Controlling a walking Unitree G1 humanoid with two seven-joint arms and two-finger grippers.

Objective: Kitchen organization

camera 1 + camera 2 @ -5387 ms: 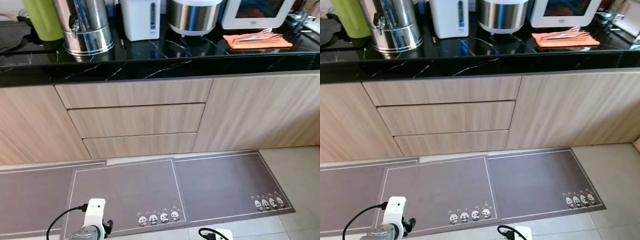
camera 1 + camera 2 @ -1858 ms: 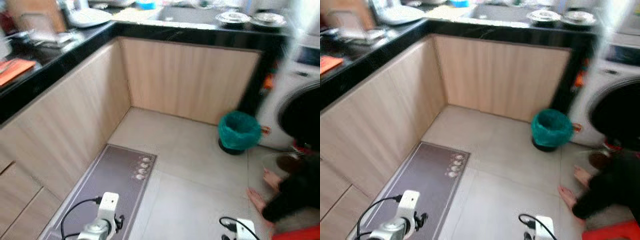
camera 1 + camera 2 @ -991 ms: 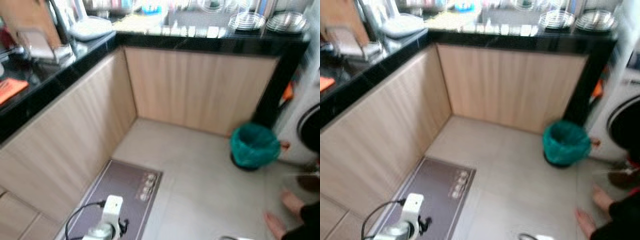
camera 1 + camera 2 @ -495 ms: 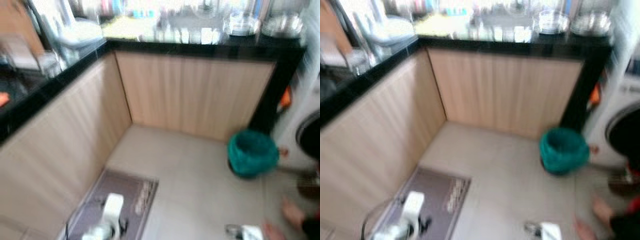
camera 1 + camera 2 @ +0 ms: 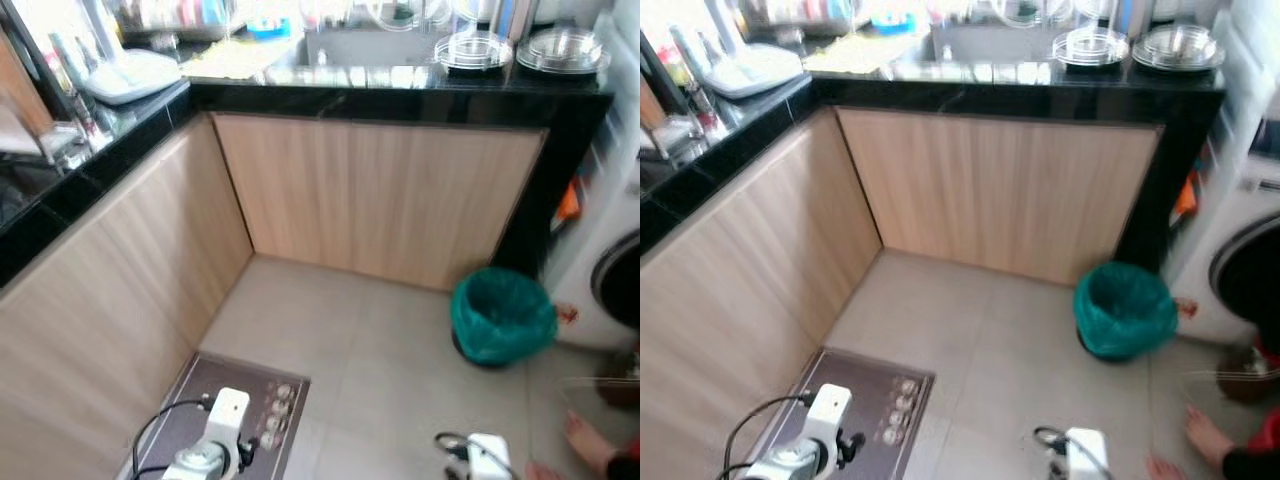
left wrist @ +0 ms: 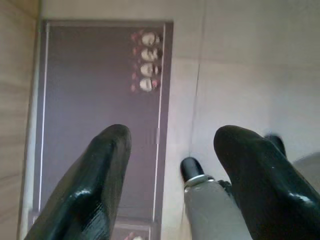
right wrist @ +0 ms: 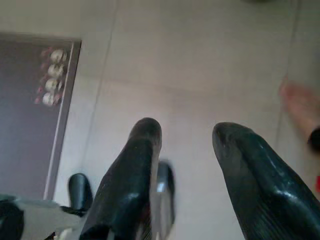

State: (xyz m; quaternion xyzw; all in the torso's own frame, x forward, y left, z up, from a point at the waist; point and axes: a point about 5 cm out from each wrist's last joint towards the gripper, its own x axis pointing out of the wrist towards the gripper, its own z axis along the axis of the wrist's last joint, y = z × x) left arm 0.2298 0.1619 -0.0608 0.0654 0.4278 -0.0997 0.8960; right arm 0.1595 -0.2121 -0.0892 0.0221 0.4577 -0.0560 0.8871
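A black L-shaped countertop (image 5: 400, 95) runs along wood-fronted cabinets into a corner. On its far stretch lie a sink (image 5: 350, 45) and two stacks of glass dishes (image 5: 475, 50). A white dish (image 5: 130, 75) rests on the left stretch. Both arms hang well above the floor. In its wrist view, my left gripper (image 6: 172, 137) is open over the grey panda mat (image 6: 95, 80) with nothing between its fingers. My right gripper (image 7: 187, 131) is open over bare floor tiles.
A green-lined bin (image 5: 500, 315) stands on the tiles by the cabinet's right end. A washing machine (image 5: 615, 280) is at the far right. A person's bare foot (image 5: 590, 440) is on the floor near my right arm.
The camera has swung from the drawer section to the kitchen corner and edged closer to it; the blur has cleared. Both arms still hang open.
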